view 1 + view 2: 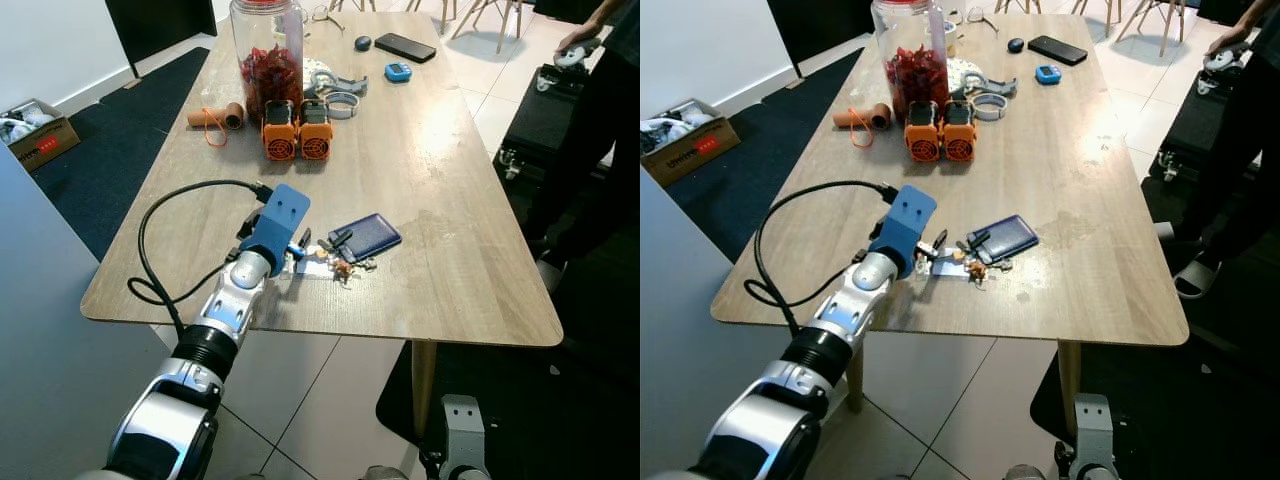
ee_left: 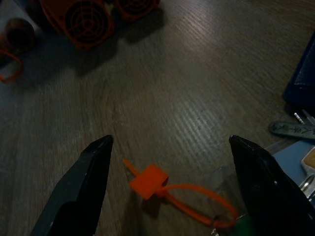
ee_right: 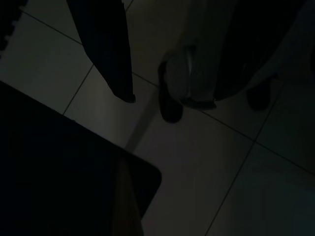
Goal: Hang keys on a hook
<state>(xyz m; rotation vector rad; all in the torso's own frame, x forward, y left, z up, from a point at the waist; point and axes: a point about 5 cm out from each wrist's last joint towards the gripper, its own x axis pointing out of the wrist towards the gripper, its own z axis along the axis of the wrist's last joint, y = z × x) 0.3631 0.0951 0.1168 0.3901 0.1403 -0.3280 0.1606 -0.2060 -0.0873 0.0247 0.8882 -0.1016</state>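
The left gripper (image 2: 170, 189) is hovering with fingers spread over the wood-grain table (image 1: 440, 170), an orange plastic tag (image 2: 150, 181) lying between them (metal keys (image 1: 345, 265) just beside).

1. My left arm (image 1: 228, 310) is silver, with a blue wrist block and black jaws.
2. The table (image 1: 450, 180) shows pale wood grain.
3. The keys (image 1: 340, 265) lie beside a navy blue pouch (image 1: 368, 235).
4. An orange tag (image 2: 150, 180) sits between my jaws.
5. Two orange fans (image 1: 297, 130) front a jar (image 1: 268, 55) of red contents.
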